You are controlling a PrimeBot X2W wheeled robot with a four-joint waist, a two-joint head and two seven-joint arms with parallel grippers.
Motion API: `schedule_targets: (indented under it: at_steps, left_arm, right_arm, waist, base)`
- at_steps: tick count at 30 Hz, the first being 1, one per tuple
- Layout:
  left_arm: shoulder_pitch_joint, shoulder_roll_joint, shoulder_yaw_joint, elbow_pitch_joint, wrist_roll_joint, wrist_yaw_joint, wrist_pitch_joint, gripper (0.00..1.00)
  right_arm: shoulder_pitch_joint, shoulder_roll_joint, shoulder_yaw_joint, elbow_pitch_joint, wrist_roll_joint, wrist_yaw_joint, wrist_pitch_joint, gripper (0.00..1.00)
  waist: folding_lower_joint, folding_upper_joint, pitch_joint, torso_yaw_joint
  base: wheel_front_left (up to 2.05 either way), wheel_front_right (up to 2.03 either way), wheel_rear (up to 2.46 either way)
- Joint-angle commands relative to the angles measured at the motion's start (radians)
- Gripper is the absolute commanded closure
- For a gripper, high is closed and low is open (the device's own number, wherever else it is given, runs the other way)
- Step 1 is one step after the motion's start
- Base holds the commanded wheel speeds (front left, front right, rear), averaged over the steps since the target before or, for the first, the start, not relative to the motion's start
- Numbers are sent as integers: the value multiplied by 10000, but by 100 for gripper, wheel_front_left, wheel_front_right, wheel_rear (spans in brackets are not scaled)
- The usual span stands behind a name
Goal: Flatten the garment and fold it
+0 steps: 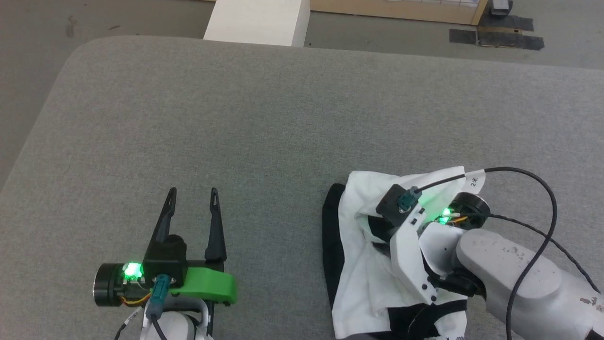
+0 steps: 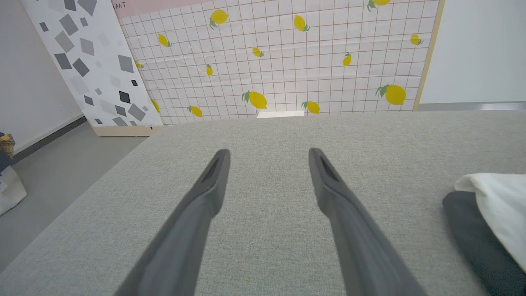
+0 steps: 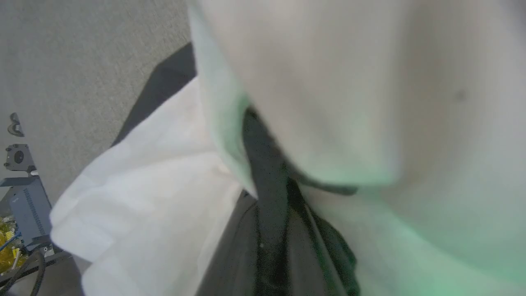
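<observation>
White garment (image 1: 363,283) x1 in R gripper (image 3: 263,164)

Bright even light, right wrist view blurred, green-tinted

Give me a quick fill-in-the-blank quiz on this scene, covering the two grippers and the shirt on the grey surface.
1. The left gripper, apart from the shirt, has its jaws ____.
2. The right gripper is ____ on the bunched white-and-black shirt.
3. The shirt lies toward the robot's ____ side of the grey surface.
Missing words: open; shut; right.
</observation>
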Motion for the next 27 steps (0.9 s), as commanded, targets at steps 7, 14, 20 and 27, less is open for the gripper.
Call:
schedule_targets:
  at_steps: [7,14,20,27]
  left_arm:
    - [147,76,386,205,58,-19,-38,0]
    - [499,226,689,190,51,-31,-38,0]
    - [626,312,849,86,48,-120,-38,0]
    - [804,345,1092,-60,55,-84,-38,0]
  right_arm:
    - [-488,-212,599,-1,31,-15,-1851,0]
    - [-506,-846,-1015,-805,-723,-15,-4282,0]
    - [544,-446,-4280,-680,-2270,-15,-6352,0]
    - [2765,1034,-8167,-1202,-4490,-15,-7333,0]
  waist:
    - [0,0,-553,-404]
    - [0,0,-1130,-1008]
    - [0,0,-1318,-1351]
    - [0,0,-1555,-1570]
  base:
    - [0,0,0]
    - [0,0,0]
    - [0,0,0]
    - [0,0,0]
